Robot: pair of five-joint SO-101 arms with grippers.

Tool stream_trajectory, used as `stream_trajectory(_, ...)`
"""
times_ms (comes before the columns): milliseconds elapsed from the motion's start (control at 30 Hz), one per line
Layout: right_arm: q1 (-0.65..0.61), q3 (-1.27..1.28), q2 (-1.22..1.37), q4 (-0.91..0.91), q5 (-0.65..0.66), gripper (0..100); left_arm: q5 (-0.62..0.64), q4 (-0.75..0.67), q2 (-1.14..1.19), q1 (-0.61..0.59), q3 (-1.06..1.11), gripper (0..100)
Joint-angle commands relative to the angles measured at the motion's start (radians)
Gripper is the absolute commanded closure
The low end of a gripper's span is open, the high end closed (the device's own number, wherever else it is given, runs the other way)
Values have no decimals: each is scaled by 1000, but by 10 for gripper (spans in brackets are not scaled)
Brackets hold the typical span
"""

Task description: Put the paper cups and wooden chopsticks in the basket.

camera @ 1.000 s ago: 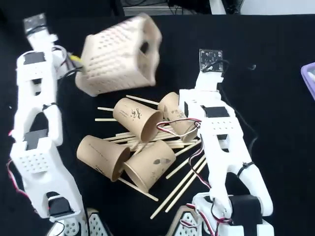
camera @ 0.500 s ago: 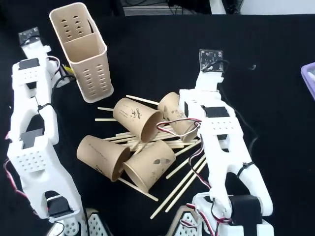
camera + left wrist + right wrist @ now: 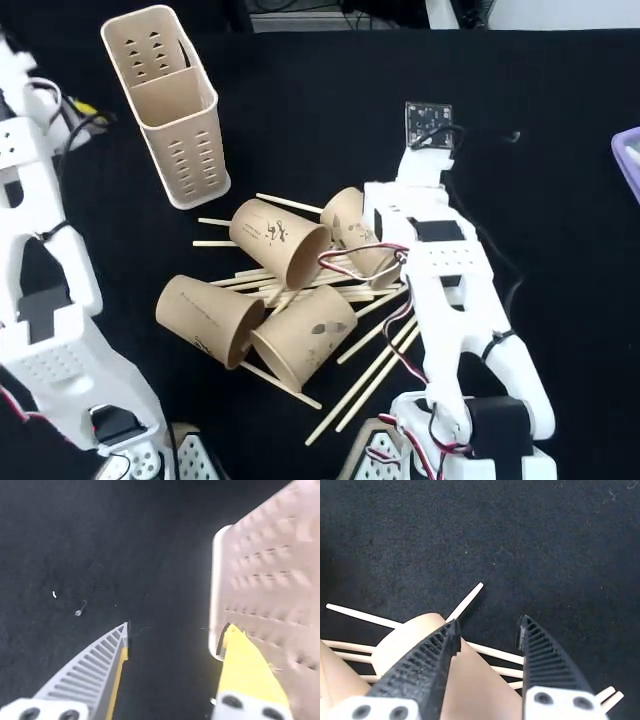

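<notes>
Hanging open and empty over a paper cup (image 3: 475,685) amid the heaped wooden chopsticks (image 3: 469,597): right claw (image 3: 488,622). Left claw (image 3: 175,627) agape, empty, just beside the upright basket (image 3: 270,580) at the far-left corner of the bench (image 3: 560,250). Seemingly first pick: needs lowering astride the cup, then closing.

Beige perforated plastic basket (image 3: 165,100) patterned with rows of slots. Brown paper cups (image 3: 280,240) carry dark marks, possibly small drawings. Pale wooden chopsticks (image 3: 360,390) on black cloth table (image 3: 520,80). Lilac tray edge (image 3: 622,150) far right.
</notes>
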Motion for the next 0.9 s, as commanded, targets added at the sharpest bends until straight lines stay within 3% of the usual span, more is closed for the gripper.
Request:
stream_trajectory(0, -11, -8, -1, -31, -9, 808, 5, 103, -98, 59, -156, 701)
stream_trajectory(67, -11, -8, -1, -31, -9, 808, 15, 144, -115, 77, -206, 701)
stream_trajectory(333, -11, -8, -1, -31, -9, 808, 269, 235, -130, 196, -344, 696)
stream_trajectory(500, -11, -8, -1, -29, -9, 808, 285, 224, -114, 288, -232, 698)
stream_trajectory(867, -11, -8, -1, -28, -9, 808, 285, 206, -61, 297, -107, 700)
